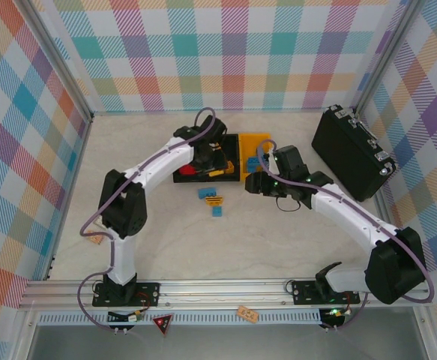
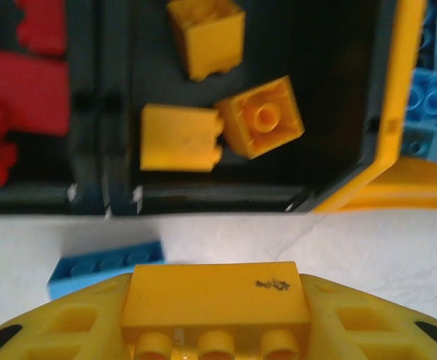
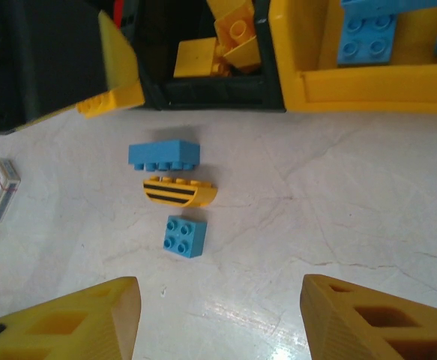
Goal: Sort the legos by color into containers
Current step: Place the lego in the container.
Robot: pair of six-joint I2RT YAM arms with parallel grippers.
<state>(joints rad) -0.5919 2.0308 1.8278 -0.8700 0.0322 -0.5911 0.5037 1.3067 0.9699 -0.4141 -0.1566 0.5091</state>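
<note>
Two grippers, yours: left gripper (image 2: 218, 330) was clamped on a yellow brick (image 2: 214, 289), just short of the black bin (image 2: 203, 196) holding three yellow bricks (image 2: 267, 116); right gripper (image 3: 219, 315) hung open and empty, facing two blue bricks (image 3: 164, 155) and a striped yellow piece (image 3: 179, 192), probably a brick, on the table (image 3: 315, 210).

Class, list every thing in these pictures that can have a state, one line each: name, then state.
Left pincer, shut on a yellow brick.
Right pincer, open, empty.
Left black bin, holds red bricks.
Middle black bin, holds yellow bricks.
Yellow bin, holds blue bricks.
Long blue brick, loose on the table, on its side.
Striped yellow brick, loose on the table.
Square blue brick, loose, studs up.
Black case, shut.
</note>
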